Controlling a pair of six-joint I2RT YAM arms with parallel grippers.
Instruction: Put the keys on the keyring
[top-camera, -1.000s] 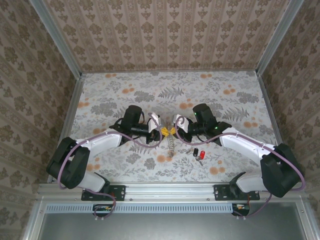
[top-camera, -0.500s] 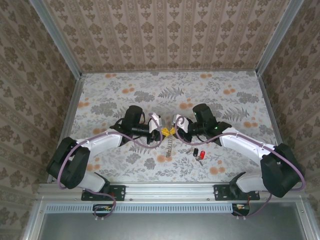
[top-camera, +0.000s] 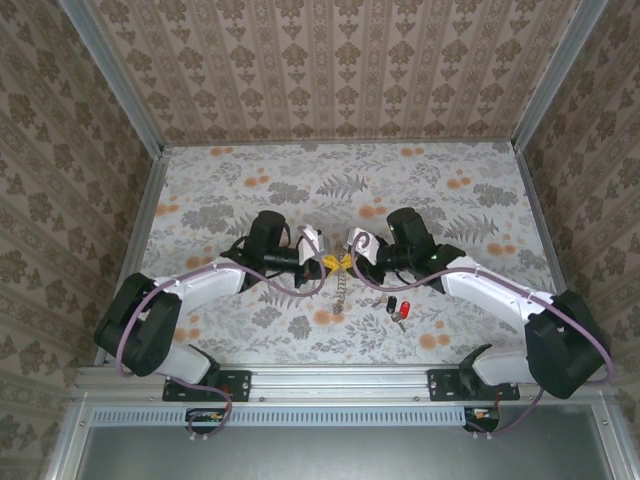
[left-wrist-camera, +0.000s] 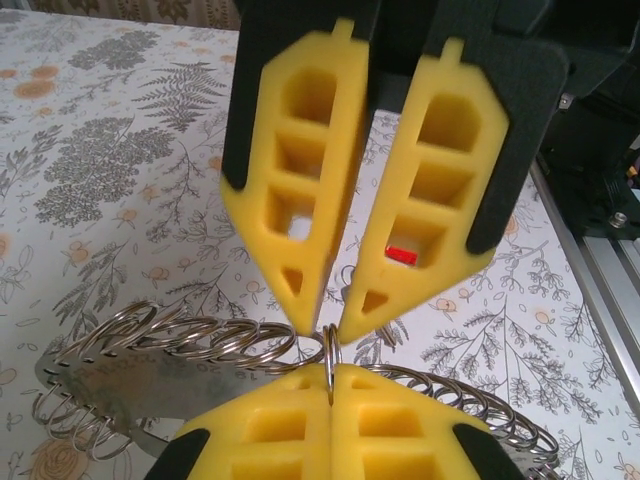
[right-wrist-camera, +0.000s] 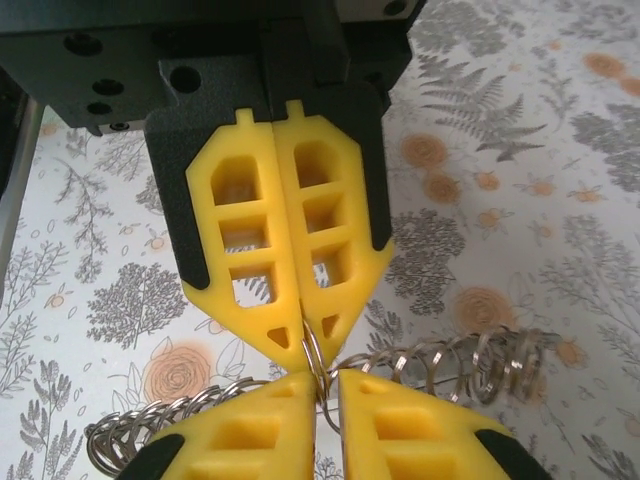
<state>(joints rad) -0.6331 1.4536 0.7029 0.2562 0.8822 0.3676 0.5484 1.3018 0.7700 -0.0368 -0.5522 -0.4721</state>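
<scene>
The keyring (top-camera: 341, 290), a silvery chain of thin wire loops, hangs from where the 2 claws meet. The left claw (left-wrist-camera: 330, 375) is clamped tight on 1 loop. The right claw (right-wrist-camera: 327, 395) stands a slit apart around that loop. The red key (top-camera: 392, 302) and black key (top-camera: 402, 316) lie on the surface (top-camera: 460, 215), just right of the chain.

Keys (top-camera: 398, 308) on table (top-camera: 480, 200), right of keyring (top-camera: 341, 290)

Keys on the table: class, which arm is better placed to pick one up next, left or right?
Probably right. The left fingers are shut on the keyring, holding it up. The right fingers stand slightly parted, and the red key and black key lie on that side.
</scene>
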